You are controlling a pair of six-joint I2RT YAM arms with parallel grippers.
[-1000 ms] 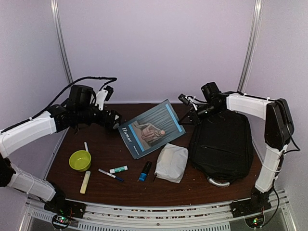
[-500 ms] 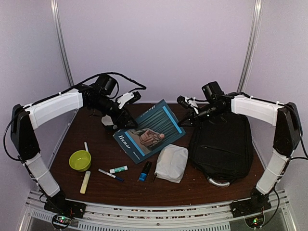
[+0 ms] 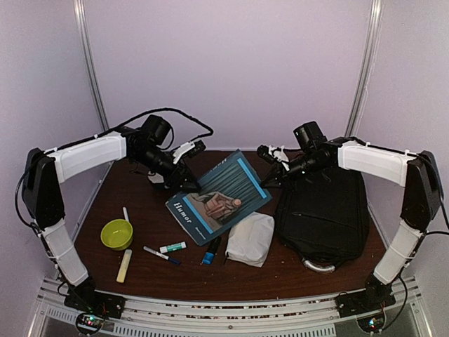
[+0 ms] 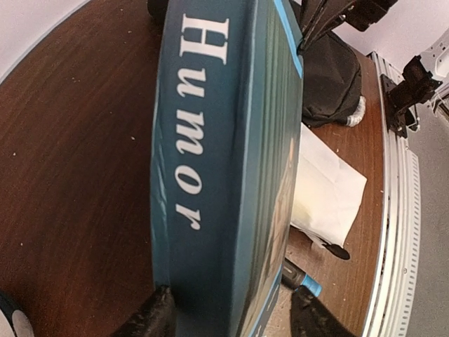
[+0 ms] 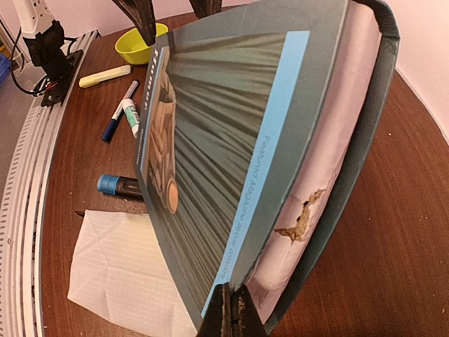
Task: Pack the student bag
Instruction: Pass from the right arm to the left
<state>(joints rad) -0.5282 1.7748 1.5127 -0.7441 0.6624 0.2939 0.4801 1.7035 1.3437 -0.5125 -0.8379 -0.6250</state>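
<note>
The student bag (image 3: pixel 326 210), black with a grey handle at its near end, lies flat on the right of the table. A teal book titled "Humor" (image 3: pixel 221 196) is tilted up off the table between both arms. My right gripper (image 3: pixel 270 177) is shut on the far right edge of its front cover; in the right wrist view the fingertips (image 5: pixel 233 309) pinch that cover (image 5: pixel 231 126), which is pulled away from a torn pinkish page. My left gripper (image 3: pixel 184 184) straddles the book's spine (image 4: pixel 210 140). The left gripper (image 4: pixel 228 316) is open, with a gap beside the right finger.
A white pouch (image 3: pixel 250 237) lies just in front of the book, touching the bag's left side. A blue-capped black tube (image 3: pixel 208 253), a green-capped marker (image 3: pixel 172 247), a blue pen (image 3: pixel 161 255), a yellow highlighter (image 3: pixel 124 265) and a lime bowl (image 3: pixel 116 233) sit front left.
My left arm swung in from the left to the book's spine, and its jaws have narrowed round it. The book has tipped up. The right gripper kept its pinch.
</note>
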